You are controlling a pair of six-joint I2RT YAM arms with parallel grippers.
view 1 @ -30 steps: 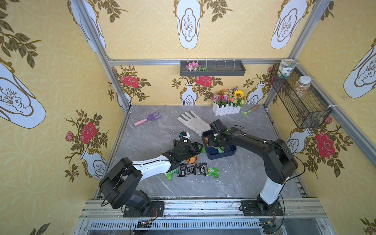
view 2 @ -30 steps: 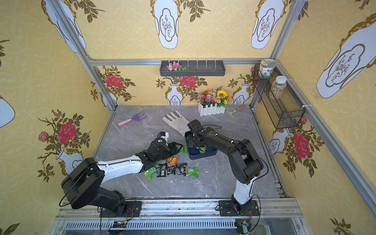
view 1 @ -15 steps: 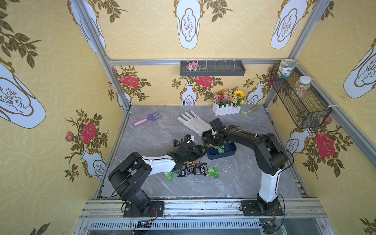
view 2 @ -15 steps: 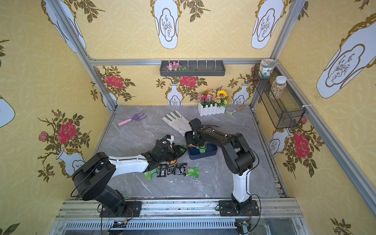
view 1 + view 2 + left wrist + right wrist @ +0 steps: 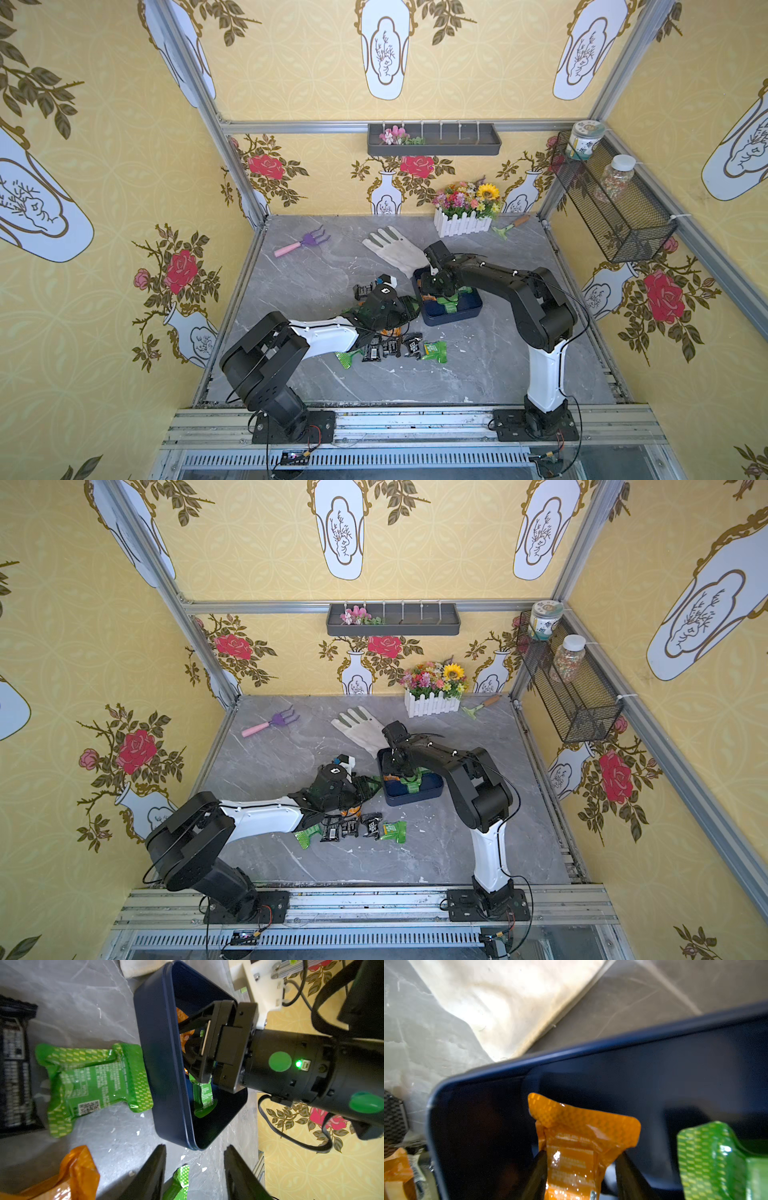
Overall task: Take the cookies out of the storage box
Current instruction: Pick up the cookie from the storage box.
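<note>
Close by storage box (image 5: 592, 1049) wall: cookie (image 5: 582, 1133)

1. Left arm (image 5: 324, 336): white forearm shell, black joints.
2. Right arm (image 5: 544, 374): white lower link, black upper links, black cable.
3. Right wrist housing (image 5: 311, 1047): black, round green stickers, lit green LED.
4. Right gripper (image 5: 582, 1154): black fingers.

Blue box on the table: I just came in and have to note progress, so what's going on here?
The right claw is down inside the storage box, straddling an orange packet; whether it has a grip is unclear. A green packet lies in the box too. The left claw is open near the box, holding nothing. Several cookie packets already lie out on the table.
</note>
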